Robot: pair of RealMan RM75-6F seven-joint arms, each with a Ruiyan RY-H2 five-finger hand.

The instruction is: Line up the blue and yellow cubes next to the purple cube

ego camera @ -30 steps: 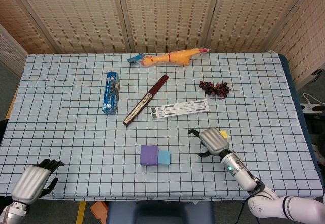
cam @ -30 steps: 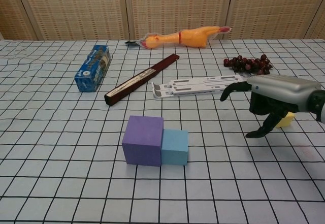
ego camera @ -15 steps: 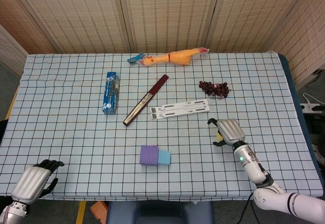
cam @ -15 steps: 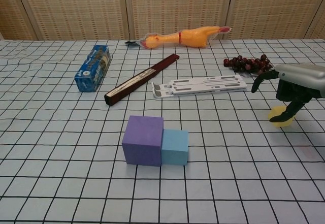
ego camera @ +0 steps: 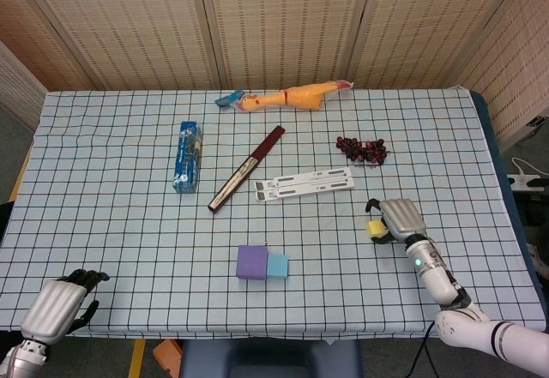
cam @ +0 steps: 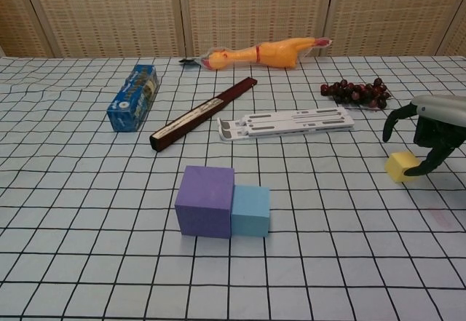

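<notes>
My right hand [ego camera: 400,219] sits over the counter [ego camera: 111,224] near its right side, fingers curved downward and apart. The yellow cube [cam: 403,167] lies on the checked cloth just at the fingertips [cam: 429,166]; in the chest view one dark finger reaches down beside the cube's right edge and another curls above its left. I can't tell whether any finger truly touches it, and the cube rests flat on the cloth, so I read the hand as open around it and holding nothing. In the chest view the hand is cut off by the right frame edge, so its palm and wrist are out of sight there.

My left hand [ego camera: 60,306] shows only in the head view, at the bottom left corner over the counter's near left corner, dark fingers curled in with nothing visible in them; its underside is hidden.

The purple cube [cam: 205,200] stands near the front middle of the counter with the blue cube [cam: 251,209] touching its right face. The yellow cube is well apart from them, to the right.

Further back lie a blue carton [ego camera: 187,156], a dark red strip [ego camera: 247,168], a white flat rack [ego camera: 304,183], a cluster of dark grapes [ego camera: 362,148] and a rubber chicken [ego camera: 292,97].
</notes>
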